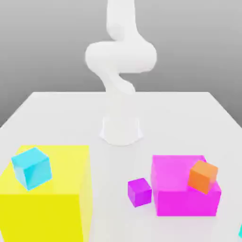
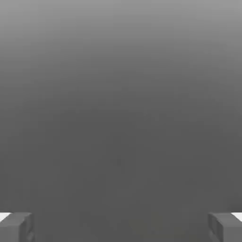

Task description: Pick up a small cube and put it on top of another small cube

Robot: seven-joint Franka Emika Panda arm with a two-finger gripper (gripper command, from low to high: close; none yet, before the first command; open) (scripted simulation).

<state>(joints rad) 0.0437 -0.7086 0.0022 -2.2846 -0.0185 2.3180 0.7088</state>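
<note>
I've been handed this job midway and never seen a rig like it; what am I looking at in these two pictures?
The white machine is a robot arm standing on a pale table. The exterior view comes from a camera off the arm, facing it. On the exterior view's left is a large yellow block with a cyan cube on top. Toward the right, a small purple cube sits beside a magenta block, and an orange cube appears on that block. A bit of something cyan peeks in at the right edge.

The hand view comes from a camera on the hand. Its two fingers belong to the end effector: they stand wide apart with nothing between them, so nothing is held.
</note>
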